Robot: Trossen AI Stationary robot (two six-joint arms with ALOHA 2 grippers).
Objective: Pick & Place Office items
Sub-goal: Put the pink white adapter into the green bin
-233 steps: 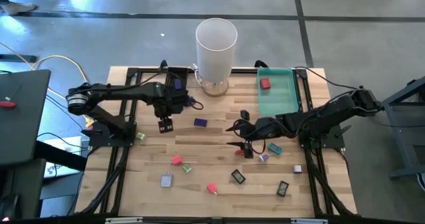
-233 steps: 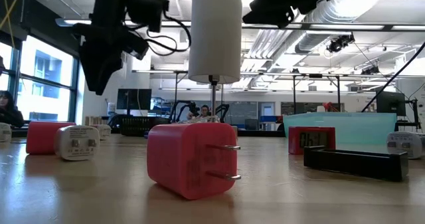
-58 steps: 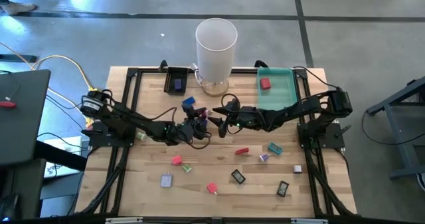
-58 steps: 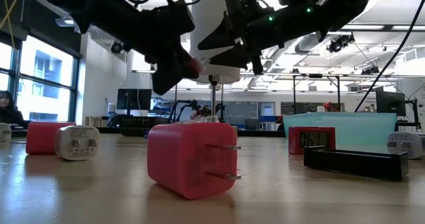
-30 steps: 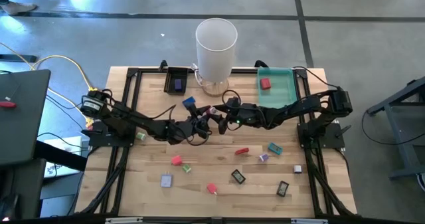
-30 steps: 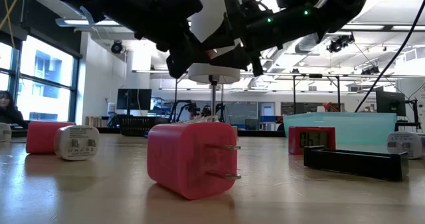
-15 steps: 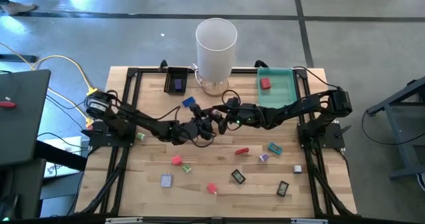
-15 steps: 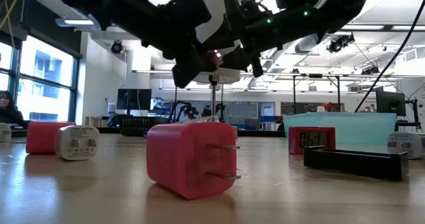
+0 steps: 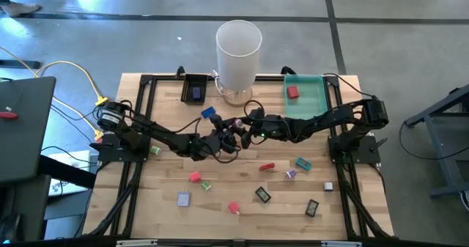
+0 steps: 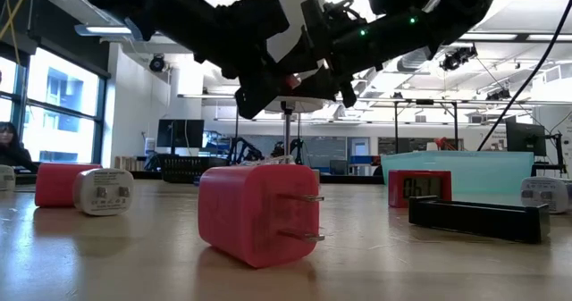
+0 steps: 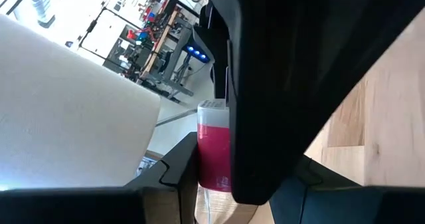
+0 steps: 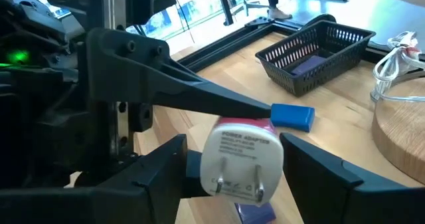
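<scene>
a: high view, from the left. what does the left gripper (image 9: pixel 222 139) have?

b: the left arm reaches in from 9 o'clock to just short of the table's middle. its fingers (image 11: pixel 265 98) are closed part-way on a pink adapter (image 11: pixel 214 151) with a white end, held clear of the wood.

a: and the adapter as seen from the other wrist?

b: the adapter's white face and two prongs point at the right wrist camera. the blue block (image 12: pixel 292 116) lies on the table just behind it, and the black mesh tray (image 12: pixel 312 54) farther back holds a purple piece.

a: the right gripper (image 9: pixel 240 128)?

b: it comes in from 3 o'clock and meets the left one nose to nose. its fingers (image 12: pixel 312 167) stand spread on either side of the adapter. one is at the adapter's edge and a gap shows at the other, so it has no grip yet.

a: the rest of the table?

b: the white cylinder (image 9: pixel 238 49) is at 12 o'clock. the green tray (image 9: pixel 322 104) at 1 o'clock holds one red piece (image 9: pixel 292 92). the other office items lie loose from 5 to 7 o'clock, well apart from both grippers, among them a pink block (image 9: pixel 194 177) and a teal one (image 9: pixel 302 163).
</scene>
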